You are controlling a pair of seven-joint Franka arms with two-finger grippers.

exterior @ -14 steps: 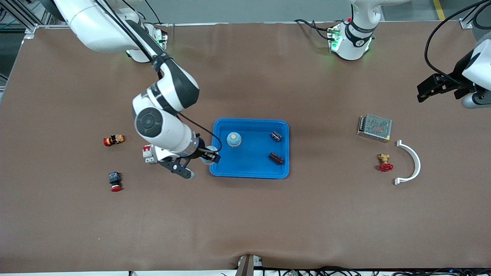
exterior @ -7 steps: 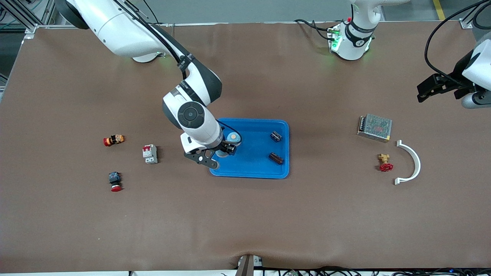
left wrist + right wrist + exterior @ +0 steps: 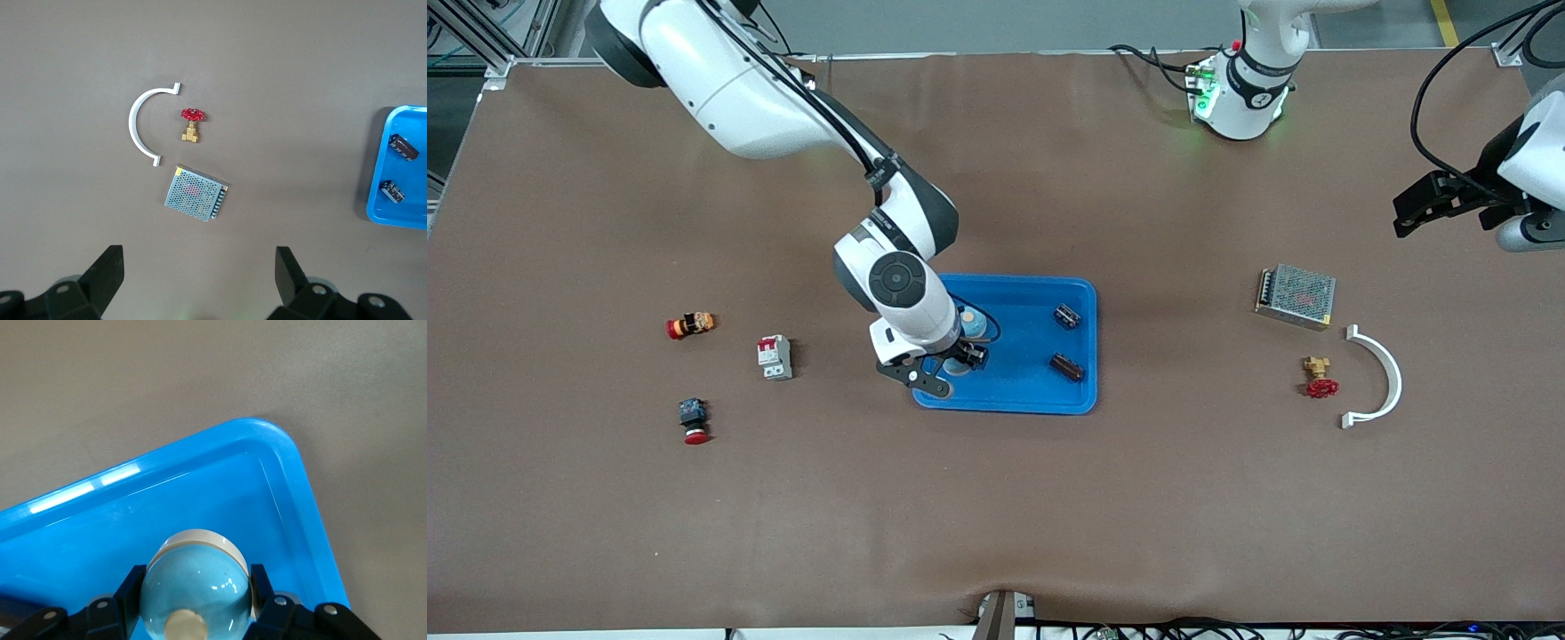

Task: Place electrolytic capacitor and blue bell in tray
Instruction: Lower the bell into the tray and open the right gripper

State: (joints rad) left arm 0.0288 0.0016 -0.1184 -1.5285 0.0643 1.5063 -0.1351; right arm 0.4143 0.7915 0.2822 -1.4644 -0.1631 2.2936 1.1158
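Observation:
The blue tray [image 3: 1005,396] lies mid-table. My right gripper [image 3: 959,362] is over the tray's corner toward the right arm's end, shut on a light-blue bell [image 3: 197,587] with a cream knob, close above the tray floor [image 3: 200,500]. A second blue bell [image 3: 973,322] stands in the tray beside it, partly hidden by the wrist. Two dark electrolytic capacitors [image 3: 1067,316] [image 3: 1067,366] lie in the tray toward the left arm's end; they also show in the left wrist view [image 3: 403,147] [image 3: 392,191]. My left gripper [image 3: 1405,218] waits open and empty, high over the left arm's end [image 3: 200,267].
A red-and-white breaker [image 3: 775,357], an orange-red button [image 3: 690,324] and a red emergency button [image 3: 694,420] lie toward the right arm's end. A metal power supply [image 3: 1296,296], a red-handled brass valve [image 3: 1319,378] and a white curved clip [image 3: 1383,378] lie toward the left arm's end.
My right gripper has carried the bell from over the tray's rim inward and down, to above the tray's corner. The left arm has not moved.

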